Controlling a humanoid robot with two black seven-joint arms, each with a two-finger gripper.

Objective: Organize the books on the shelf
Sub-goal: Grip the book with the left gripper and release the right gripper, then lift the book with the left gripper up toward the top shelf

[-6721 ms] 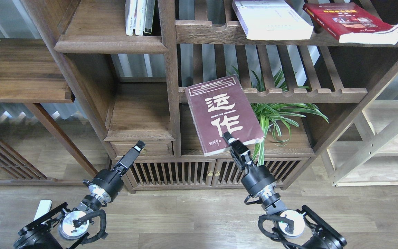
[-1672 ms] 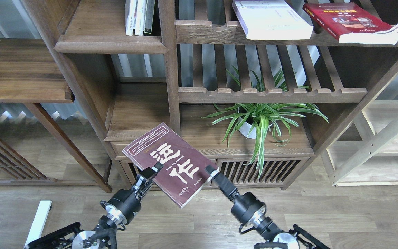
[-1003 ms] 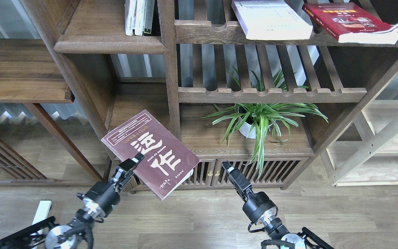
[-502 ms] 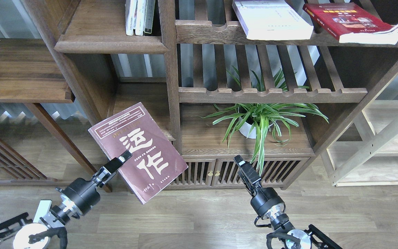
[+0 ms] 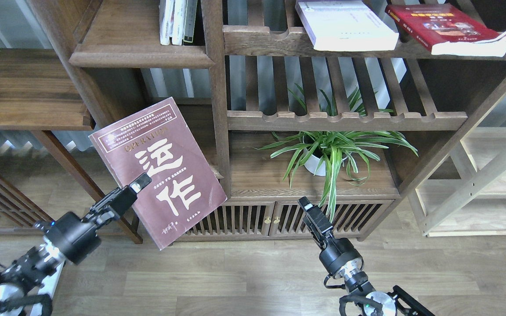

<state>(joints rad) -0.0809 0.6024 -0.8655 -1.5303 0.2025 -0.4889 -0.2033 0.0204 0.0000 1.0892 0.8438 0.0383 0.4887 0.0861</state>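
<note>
The left gripper (image 5: 141, 181) is clamping the maroon book (image 5: 158, 169) by its left edge, tilted before the shelf (image 5: 141, 56). The right gripper (image 5: 308, 206) is hanging free; whether its jaws are apart is unclear. The paperback is not sagging, so gripping near the spine looks safe.

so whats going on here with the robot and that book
The robot's left claw is clamped on the left edge of a maroon book with big white characters, holding it tilted in the air in front of the dark wooden bookcase. The right claw holds nothing and sits low by the cabinet doors. A white book and a red book lie on the top slatted shelf.
</note>
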